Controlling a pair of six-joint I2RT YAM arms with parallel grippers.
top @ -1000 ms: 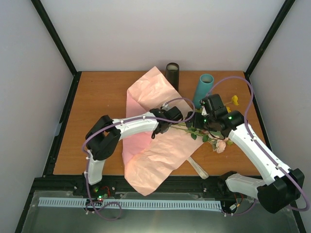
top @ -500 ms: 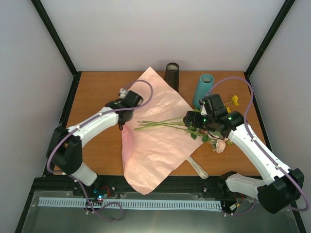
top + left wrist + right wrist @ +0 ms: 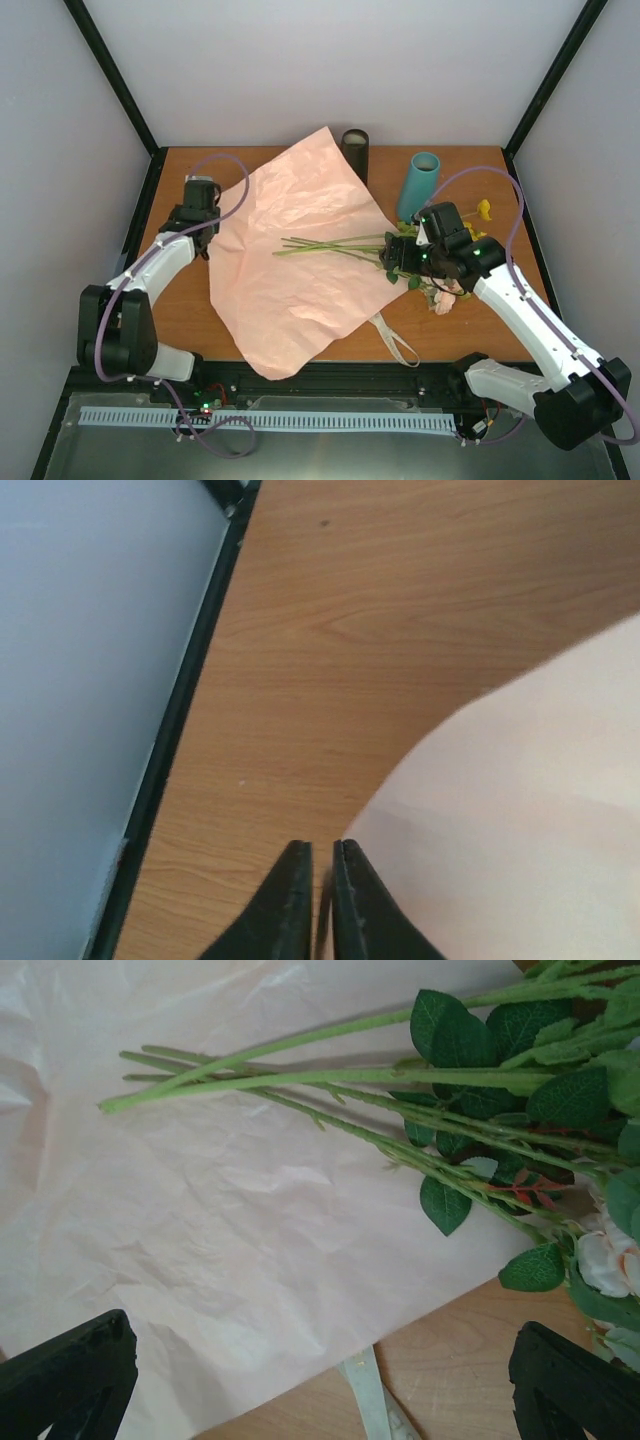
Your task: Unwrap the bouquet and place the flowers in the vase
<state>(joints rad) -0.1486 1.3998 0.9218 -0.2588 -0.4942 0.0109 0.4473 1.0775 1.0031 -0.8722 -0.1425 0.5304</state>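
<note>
- Counted: one pink paper sheet [image 3: 300, 280], one beige ribbon [image 3: 397, 343], two vases, two arms. The flowers [image 3: 330, 245] are a loose bunch of green stems that overlap too much to give a sure number. From above, one peach-pink rose head [image 3: 445, 297] shows, and a few yellow blossoms [image 3: 484, 208].
- The flowers lie flat on the spread sheet. Their cut ends point to 9 o'clock, and the heads hang off the sheet's edge at 3 o'clock, onto the counter [image 3: 460, 345].
- The right fingers [image 3: 70, 1370] stand wide apart with nothing between them. In the wrist view the stems and leaves lie beyond the tips, from 12 to 2 o'clock. Below the gap are the sheet's edge, the ribbon and bare wood.
- The left fingers [image 3: 290, 900] are pressed together at the sheet's 9 o'clock edge. The paper's rim runs straight into their tips, so they seem to pinch it. The flowers are well apart from them, at 3 o'clock.
- The dark vase [image 3: 355, 150] stands at 12 o'clock of the sheet, its foot hidden behind the paper's far corner. The teal vase [image 3: 420, 185] stands at 1 o'clock, near the flower heads.
- The ribbon lies on the counter at the sheet's 5 o'clock edge.
- From above, the right wrist covers the leafy middle of the bunch.
</note>
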